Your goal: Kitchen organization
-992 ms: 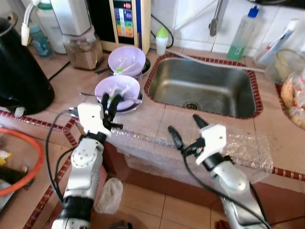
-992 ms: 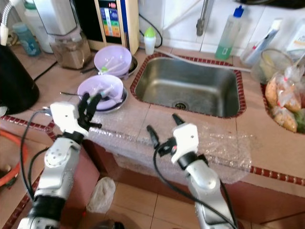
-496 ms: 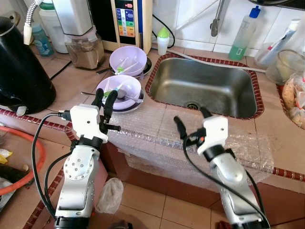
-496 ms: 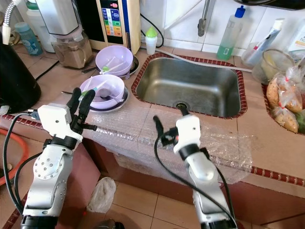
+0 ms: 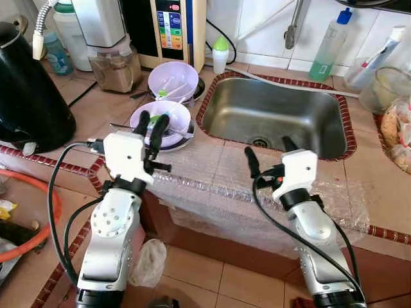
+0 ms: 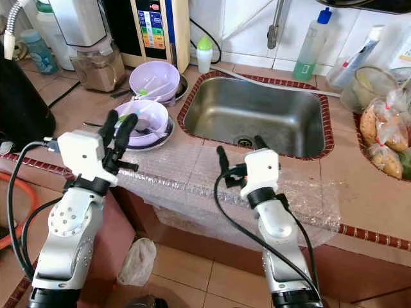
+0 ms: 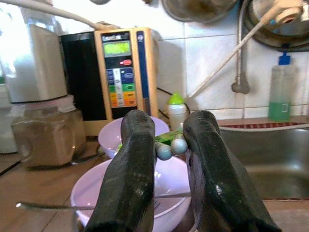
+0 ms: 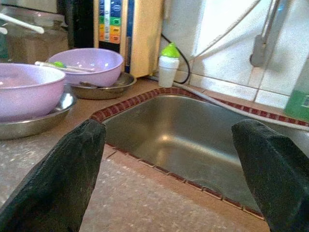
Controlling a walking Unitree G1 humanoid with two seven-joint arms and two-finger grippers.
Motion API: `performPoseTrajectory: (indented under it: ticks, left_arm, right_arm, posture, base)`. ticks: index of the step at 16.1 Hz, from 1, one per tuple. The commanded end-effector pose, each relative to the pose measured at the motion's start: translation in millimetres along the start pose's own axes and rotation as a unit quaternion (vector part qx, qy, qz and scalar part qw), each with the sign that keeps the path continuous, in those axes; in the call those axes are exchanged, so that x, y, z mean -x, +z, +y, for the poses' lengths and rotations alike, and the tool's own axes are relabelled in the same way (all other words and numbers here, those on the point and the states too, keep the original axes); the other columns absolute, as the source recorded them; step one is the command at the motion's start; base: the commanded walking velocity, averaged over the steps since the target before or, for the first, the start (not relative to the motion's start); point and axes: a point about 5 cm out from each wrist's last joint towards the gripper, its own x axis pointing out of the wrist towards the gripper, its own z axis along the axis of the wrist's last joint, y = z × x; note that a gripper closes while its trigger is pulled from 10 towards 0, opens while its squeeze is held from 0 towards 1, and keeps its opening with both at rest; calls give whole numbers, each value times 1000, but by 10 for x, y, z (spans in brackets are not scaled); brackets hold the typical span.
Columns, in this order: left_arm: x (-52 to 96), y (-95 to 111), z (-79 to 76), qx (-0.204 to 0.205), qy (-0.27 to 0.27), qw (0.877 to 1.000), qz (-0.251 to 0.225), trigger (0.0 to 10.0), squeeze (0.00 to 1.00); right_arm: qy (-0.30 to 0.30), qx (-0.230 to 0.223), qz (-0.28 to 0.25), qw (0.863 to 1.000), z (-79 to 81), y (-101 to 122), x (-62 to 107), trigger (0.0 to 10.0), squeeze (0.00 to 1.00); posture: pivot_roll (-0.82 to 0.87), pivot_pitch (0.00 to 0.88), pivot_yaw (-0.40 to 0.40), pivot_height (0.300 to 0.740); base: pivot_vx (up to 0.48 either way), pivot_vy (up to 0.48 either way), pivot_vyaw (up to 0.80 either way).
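Beside the near lilac bowl (image 5: 160, 115), the left gripper (image 5: 151, 123) is narrowly parted, holding white-handled utensils; right gripper (image 5: 268, 149) spread wide.

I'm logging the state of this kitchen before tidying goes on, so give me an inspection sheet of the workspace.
Surface: tiled counter with a steel sink; bubble wrap draped over the front edge.
Job's things: two purple bowls, the near bowl on a metal plate, the far bowl behind it; utensils lie in both.
Clutter: black kettle, blender jar, green soap bottle, bagged food at the right.
Grippers: left hand at the near bowl, fingers slightly apart, holding white-handled utensils; right hand wide open at the sink's front edge.
Cables: black leads loop from both wrists; orange hose at lower left.
Surroundings: white tiled wall, faucet, tiled floor.
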Motion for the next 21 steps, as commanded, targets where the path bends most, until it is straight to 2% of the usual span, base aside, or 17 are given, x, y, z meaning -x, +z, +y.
performPoseTrajectory:
  ticks: [1,3,14,18,21]
  left_arm:
    - [-49,104,-16,1,-11,1000,-17,10000,0]
    - [-86,136,-28,3,-13,1000,-22,10000,0]
    - [-106,146,-80,14,-24,999,-22,10000,0]
    - [-84,141,-69,12,-17,1000,-23,10000,0]
    - [-18,103,-115,16,-49,998,-20,10000,0]
  right_arm:
    - [-24,10,-1,1000,-87,1,2,10000,0]
    - [-30,16,-5,999,-118,7,0,10000,0]
    - [-20,12,-6,1000,-82,-16,-2,10000,0]
    - [-17,12,-5,1000,-77,-24,10,10000,0]
    - [-23,-14,2,1000,-118,-22,-21,10000,0]
  posture:
    - [-30,0,38,740]
    - [-34,0,42,740]
    - [-31,0,40,740]
    - [-30,0,39,740]
    - [-28,0,37,740]
  base:
    - [0,0,0]
    - [257,0,-559]
    - [309,0,0]
    - [0,0,0]
    - [0,0,0]
